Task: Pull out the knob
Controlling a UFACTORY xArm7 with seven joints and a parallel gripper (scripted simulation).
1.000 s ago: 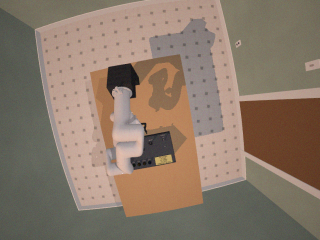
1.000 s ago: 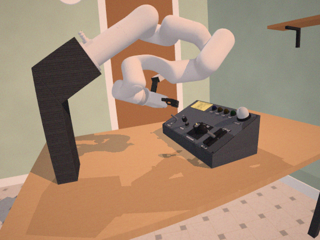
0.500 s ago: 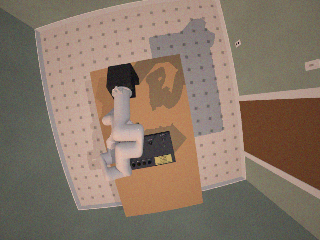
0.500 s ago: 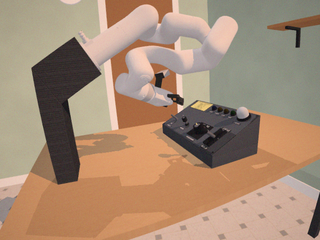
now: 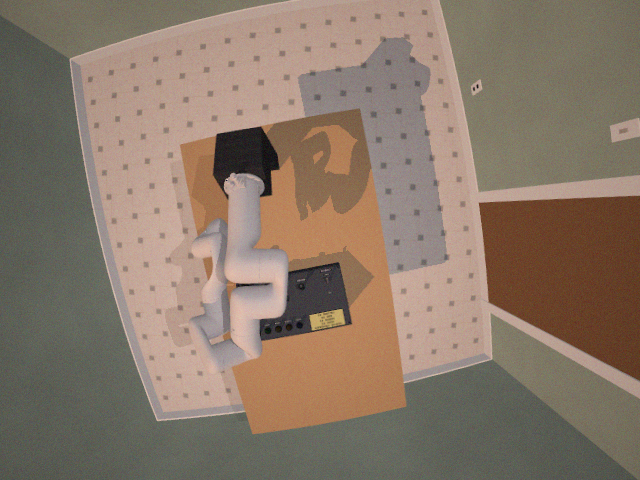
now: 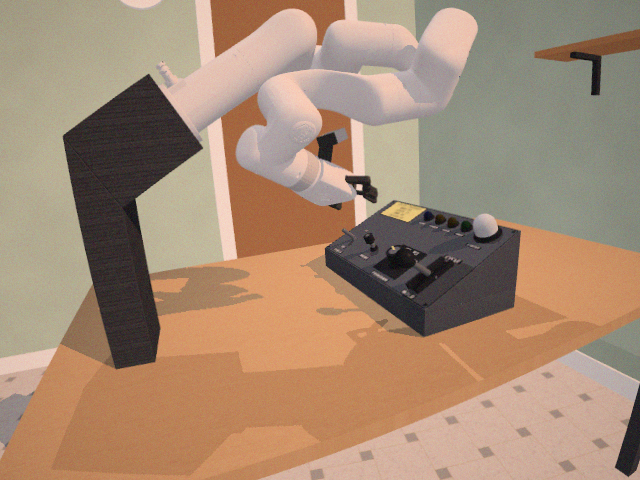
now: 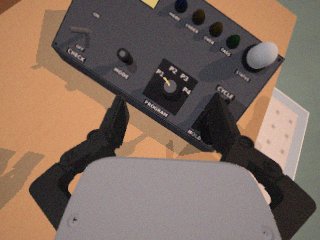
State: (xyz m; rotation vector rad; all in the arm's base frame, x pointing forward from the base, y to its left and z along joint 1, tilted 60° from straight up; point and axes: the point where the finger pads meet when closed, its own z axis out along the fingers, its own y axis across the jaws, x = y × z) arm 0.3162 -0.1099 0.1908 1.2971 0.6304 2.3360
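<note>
Zero progress on the pull itself: MODE knob [image 7: 124,55] not gripped, sitting in the lower-left part of the console [image 6: 465,289] face, above its label. Whether seated or partly out, can't tell from these views. Gripper [image 7: 167,119] wide open, nothing between the fingers, hovering above and off the console's front edge, well apart from the knob. Centred nearer the PROGRAM dial [image 7: 170,88] than MODE, so needs shifting toward the CHECK side before descending. Left to do: align, drop over the knob, close, pull along its axis.

Crowded neighbourhood: CHECK toggle [image 7: 80,31] to one side of the knob, PROGRAM dial to the other, both near enough for open fingers to clip. CYCLE lever [image 6: 424,268] further along, white dome button [image 7: 262,54] at the far corner, row of four coloured buttons [image 7: 207,26] along the top. Console loose on the bench [image 6: 258,335]; off-axis pull likely to drag or lift it.
</note>
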